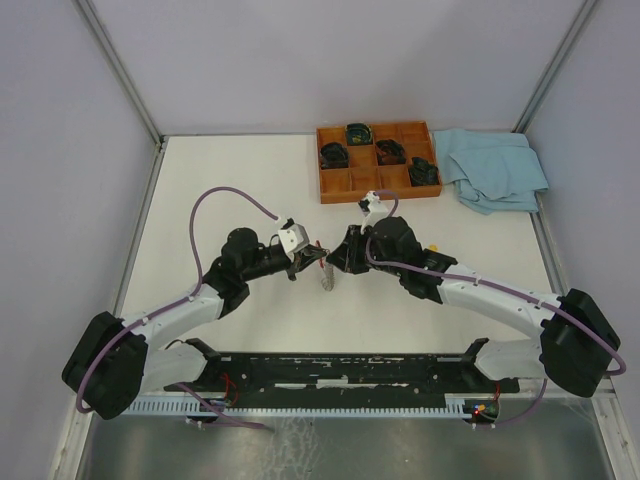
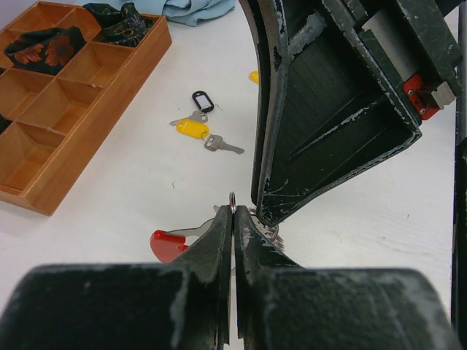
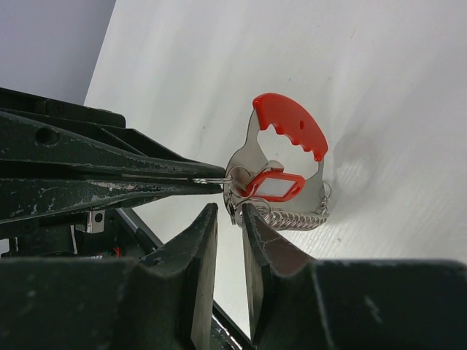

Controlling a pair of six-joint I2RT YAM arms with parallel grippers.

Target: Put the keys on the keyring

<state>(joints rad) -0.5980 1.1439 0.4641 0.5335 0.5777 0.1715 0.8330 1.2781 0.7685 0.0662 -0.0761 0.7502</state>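
Right wrist view: the left fingers (image 3: 146,171) are clamped shut on the thin silver loop of the keyring (image 3: 288,124), a red-capped key (image 3: 273,187) against it over the worktop (image 3: 379,87), while the right fingers (image 3: 197,248) stand narrowly apart at that loop, grip unclear.

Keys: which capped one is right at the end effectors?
The red-capped key, against the keyring that the left end effector pinches. The yellow-capped key lies apart on the table, by the black loop.
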